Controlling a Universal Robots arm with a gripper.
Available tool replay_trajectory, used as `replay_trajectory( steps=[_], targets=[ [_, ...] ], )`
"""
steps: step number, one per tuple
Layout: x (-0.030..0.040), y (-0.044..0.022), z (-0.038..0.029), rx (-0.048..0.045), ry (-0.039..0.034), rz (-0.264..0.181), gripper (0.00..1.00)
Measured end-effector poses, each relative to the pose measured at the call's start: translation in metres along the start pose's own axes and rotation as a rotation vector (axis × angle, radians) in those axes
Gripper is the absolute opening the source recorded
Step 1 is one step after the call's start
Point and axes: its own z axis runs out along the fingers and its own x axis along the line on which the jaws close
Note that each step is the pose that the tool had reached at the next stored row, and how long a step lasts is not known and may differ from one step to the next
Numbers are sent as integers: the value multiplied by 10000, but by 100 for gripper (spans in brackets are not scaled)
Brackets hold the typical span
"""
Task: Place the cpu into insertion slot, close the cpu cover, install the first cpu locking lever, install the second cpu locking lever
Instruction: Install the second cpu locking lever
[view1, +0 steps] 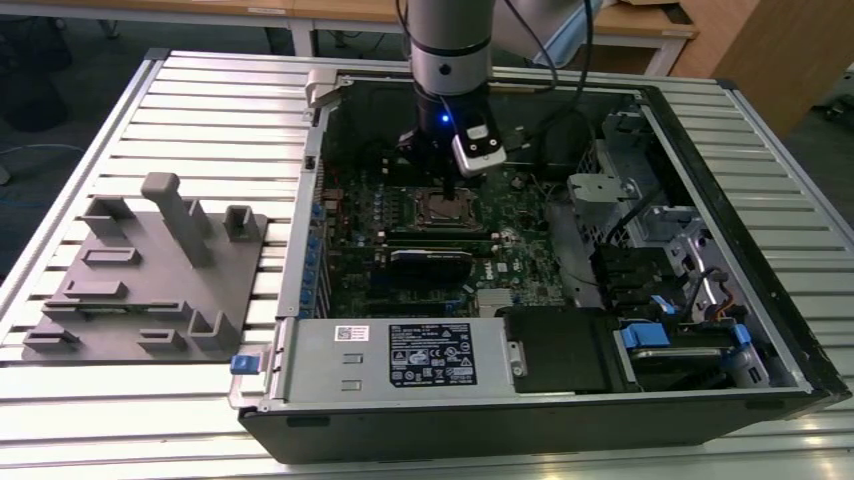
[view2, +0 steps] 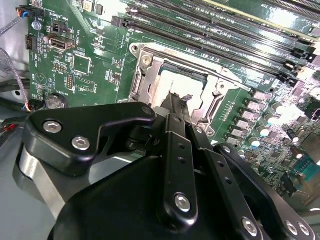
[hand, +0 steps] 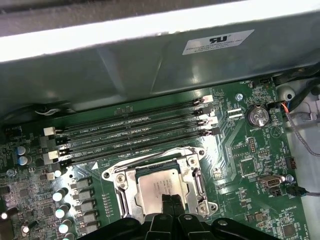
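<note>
End effector (hand: 171, 201) hovers right over the cpu (hand: 161, 186) with fingers pinched together, empty — the chip sits in the insertion slot (hand: 159, 184) on the motherboard (view2: 100, 65), cover frame (hand: 192, 176) lying around it. Risk, as I judge it: those closed tips press down off-centre and scratch the lid, or skid onto the memory slots (hand: 135, 131) just beside

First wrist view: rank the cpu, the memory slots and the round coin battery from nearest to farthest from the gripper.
1. The cpu, seated in the insertion slot, directly at the gripper tips.
2. The memory slots, beyond the socket toward the case wall.
3. The coin battery, off to the side near the board's edge.
</note>
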Motion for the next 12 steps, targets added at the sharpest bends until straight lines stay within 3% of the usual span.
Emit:
replay_trajectory(
  steps=[12],
  targets=[
    [-4,2,-32,-2,-1,0,10]
  ],
)
